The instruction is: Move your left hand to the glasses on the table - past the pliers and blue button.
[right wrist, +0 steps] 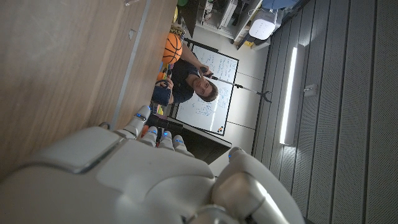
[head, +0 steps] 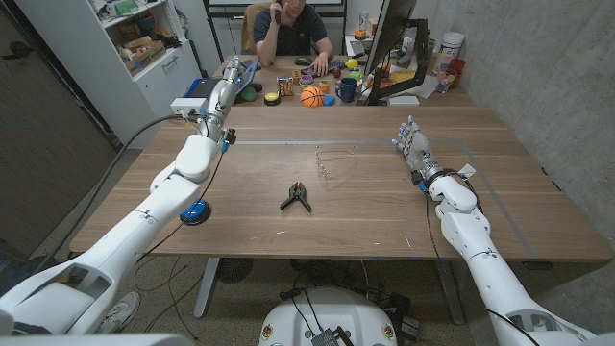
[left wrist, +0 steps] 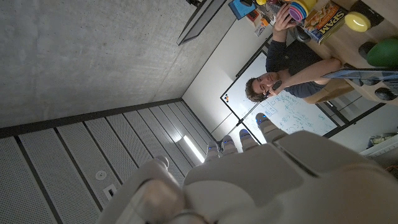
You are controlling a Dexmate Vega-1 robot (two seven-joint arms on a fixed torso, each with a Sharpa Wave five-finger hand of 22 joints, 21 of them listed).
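Blue button (head: 195, 213) nearest, at 7 o'clock under the left forearm; pliers (head: 297, 197) at table centre.
Glasses (head: 332, 159) just past the pliers toward 1 o'clock, thin-framed and faint. Left hand (head: 222, 96) raised far out at 11 o'clock, empty, fingers extended and apart. Right hand (head: 410, 142) waiting at 3 o'clock, fingers apart, empty. Risk: overshoot or a low sweep back, knocking the frame.

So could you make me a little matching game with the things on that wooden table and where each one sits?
Things:
1. pliers
2. blue button
3. glasses
4. left hand

Places:
A. beyond the pliers, mid-table
B. raised near the far left edge
C. middle of the table
D. beside the left forearm, near side

Pairs: 1-C, 2-D, 3-A, 4-B
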